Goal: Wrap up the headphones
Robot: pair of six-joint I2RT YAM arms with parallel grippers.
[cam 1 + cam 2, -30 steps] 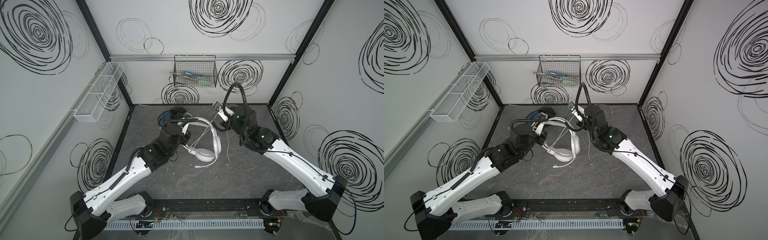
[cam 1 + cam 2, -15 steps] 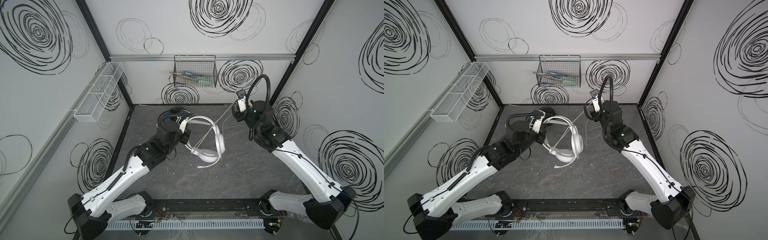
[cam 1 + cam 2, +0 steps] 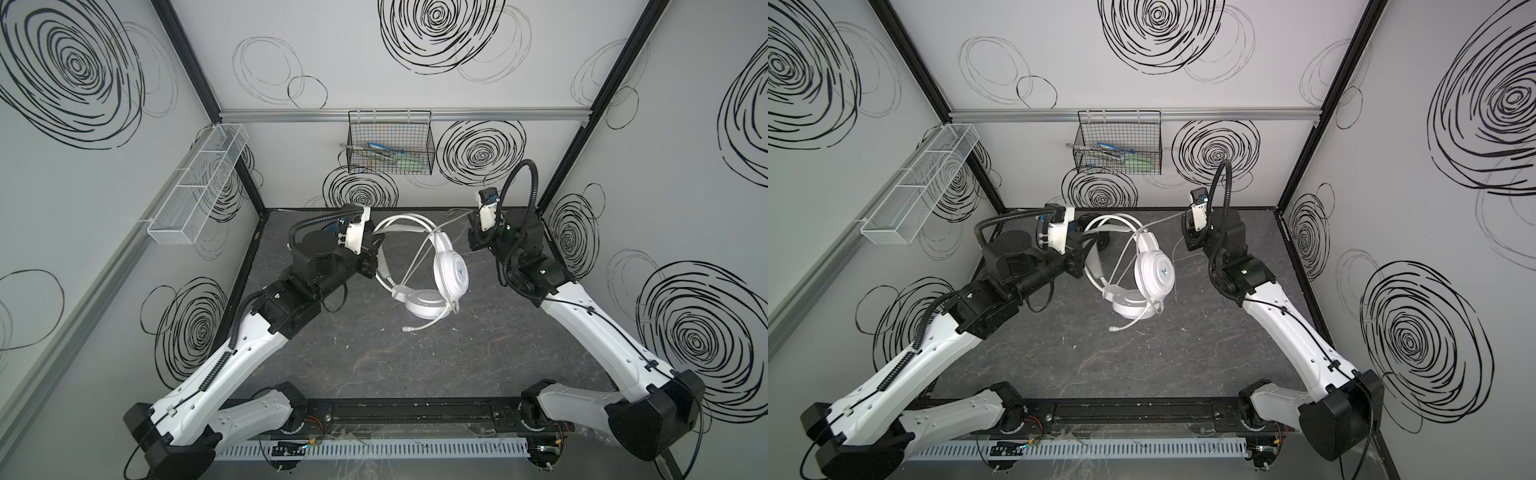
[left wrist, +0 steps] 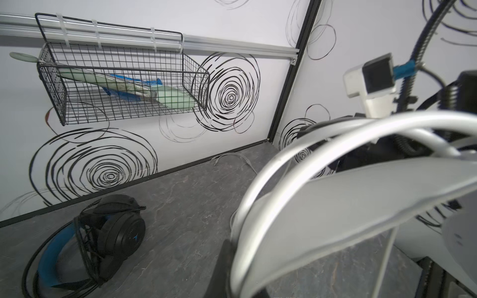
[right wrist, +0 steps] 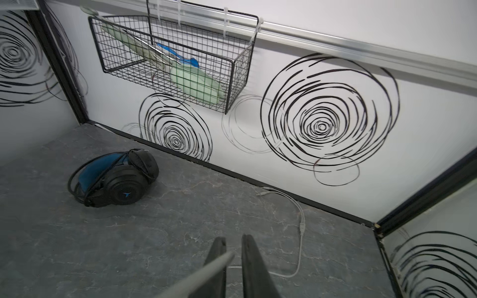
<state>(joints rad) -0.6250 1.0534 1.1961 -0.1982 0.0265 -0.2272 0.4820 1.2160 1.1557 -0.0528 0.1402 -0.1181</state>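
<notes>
A: Where to look for the headphones?

B: Up in the middle for the white headset (image 3: pixel 449 268): hung by its headband (image 3: pixel 405 218) from the left hand (image 3: pixel 374 249), clamped fully shut. Cannot tell whether touching the surface (image 3: pixel 374 365) with the lower ear cup (image 3: pixel 424 301). Down by the back wall (image 5: pixel 426 123), towards the left corner, for the black headset (image 5: pixel 116 178), lying flat with cord apparently wound round already.

A: And at the right hand (image 5: pixel 233 259)?

B: Nipped nearly closed on the white cable (image 5: pixel 300 242), drawn straight from the cups. Beyond the pinch, trailing slack over the surface to the plug end (image 5: pixel 262 193) beside the back wall.

A: Heavy? Stiff?

B: Probably light, judging by the hollow plastic. Rigid at the cups, springy along the band, so likely to swing or twist on a single grip. Thin, limp and smooth for the cable; likely to slip or slacken without steady tension.

A: Where to take hold, then?

B: Best at the band, near its crown, never at the boom mic (image 3: pixel 407 328), probably the frailest part. For the cable, better gripped partway along, fed round in loops, not yanked at the cup joint.
</notes>
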